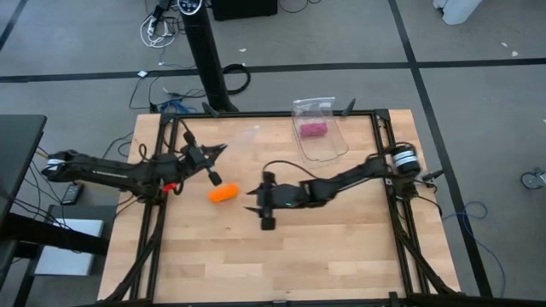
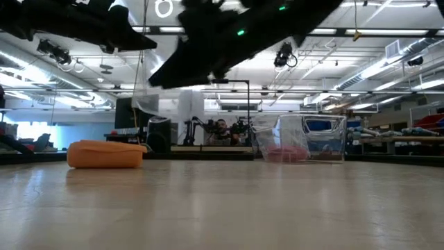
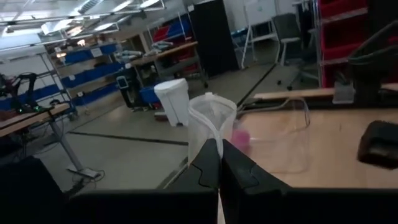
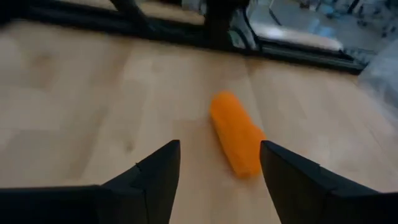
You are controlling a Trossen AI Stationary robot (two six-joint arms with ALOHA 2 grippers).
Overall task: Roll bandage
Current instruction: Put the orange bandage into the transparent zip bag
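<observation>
Bright orange and rolled into a compact cylinder, the bandage [image 1: 223, 194] lies free on the wooden table [image 1: 341, 247], between the two arms. The right gripper [image 1: 258, 208] reaches in just beside it, raised off the tabletop with fingers spread wide and holding nothing, while the left gripper [image 1: 220, 149] hangs near the table's far edge, its fingers [image 3: 208, 165] pressed together on a clear plastic bag. A clear plastic bag [image 1: 318, 130] holding a pink bundle [image 1: 312, 130] sits at the far side, with grey floor and a workshop's shelving beyond.
</observation>
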